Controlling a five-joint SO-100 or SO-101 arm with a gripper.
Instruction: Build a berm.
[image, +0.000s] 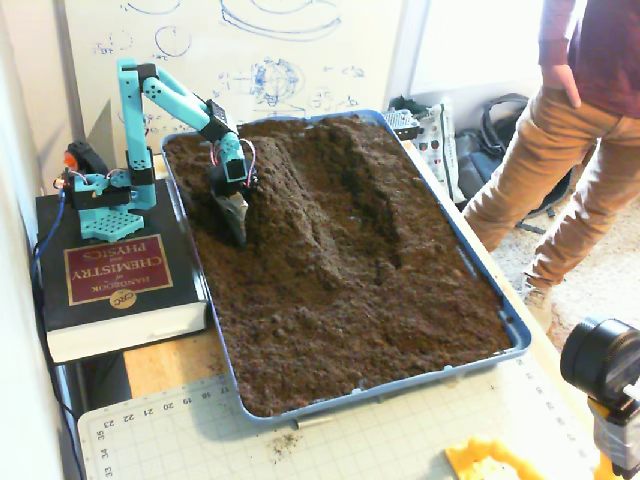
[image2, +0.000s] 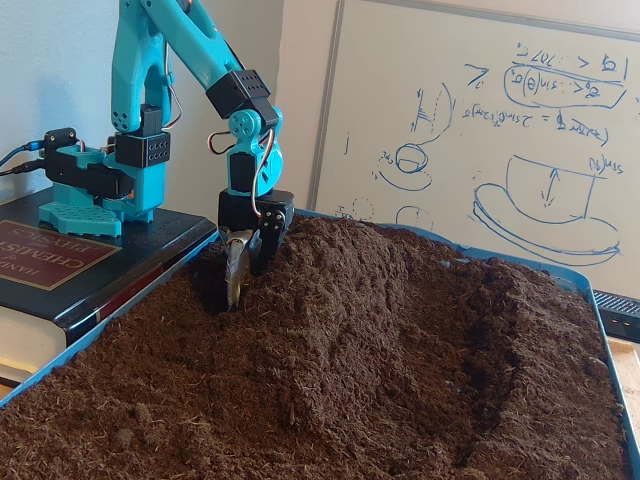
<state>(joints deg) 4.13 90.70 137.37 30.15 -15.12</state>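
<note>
Teal arm stands on a thick book outside the tray's left edge in a fixed view, upper link rising straight up, forearm sloping down to the right, wrist bent so the gripper points nearly straight down. In both fixed views the gripper tip touches or digs slightly into loose soil in a small dip. Fingers look pressed together or close to it, dark and soil-dusted; gap between them cannot be told, nothing visibly held.

The berm rises just right of the fingers in the high fixed view, its near slope starting right at the fingertip. Long axis runs from the tray's far end toward the near right, slightly diagonal. In the low fixed view the berm is a broad rounded hump just right of the fingers, the crest running away from the camera. Beyond it, far side from the fingers, is a sunken groove.

Soil is dark brown, crumbly, fibrous, matte. Blue plastic tray, rectangular with rounded corners. Arm is glossy printed plastic with black servo blocks.
</note>
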